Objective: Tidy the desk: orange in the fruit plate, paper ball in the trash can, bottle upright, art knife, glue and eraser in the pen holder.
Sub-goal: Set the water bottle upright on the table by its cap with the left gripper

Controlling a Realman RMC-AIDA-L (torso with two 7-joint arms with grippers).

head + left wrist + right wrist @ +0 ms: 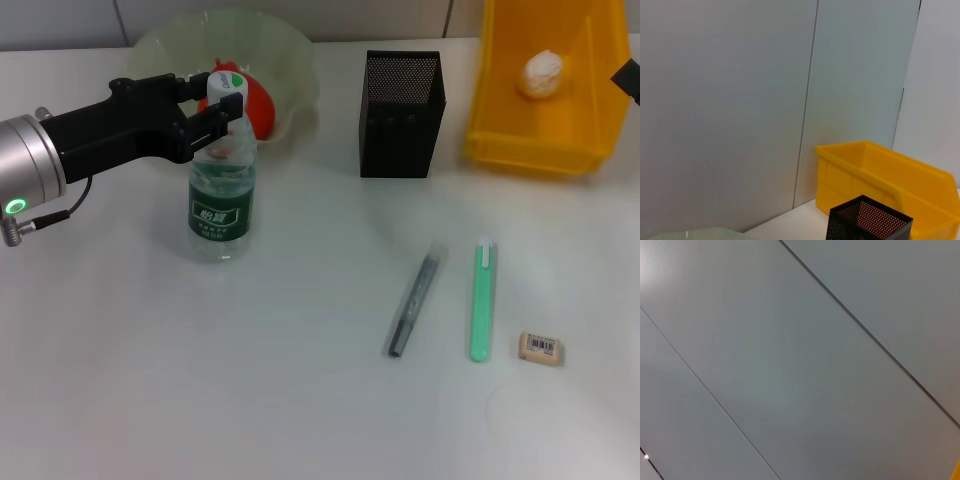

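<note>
left gripper [218,108] comes in from the left edge of the head view, black fingers [210,128] pinched on the white cap of the bottle [222,190]. bottle stands upright on the white desk [250,390], green label facing cam. the arm covers part of the fruit plate [290,60] behind it. the orange [258,105] sits in that plate, only its right side showing past the cap and fingers. plate's far rim blends w/ the wall, hard to trace.

mid desk: pen holder [402,112], black mesh, upright, between plate and trash can [540,130]; inside too dark to see. in the left wrist view only its top corner [869,220] shows, w/ the yellow bin [880,175] just behind and a sliver of the plate rim at the bottom edge; own fingers not visible there.

nearer the cam, well apart from the holder: a grey pen-like tool [413,303], prob the art knife, lying diagonal; beside it a green stick w/ white cap [482,300], prob the glue, lying roughly straight toward the cam; then the eraser [541,348], barcode sticker up. none of the three touch.

trash can is cut off by the top edge; the paper ball [541,73] lies inside on its floor.

right gripper [628,78]: just a dark corner at the right edge beside the bin, can't tell finger state. right wrist view shows only grey wall panels and a yellow speck in the corner.
</note>
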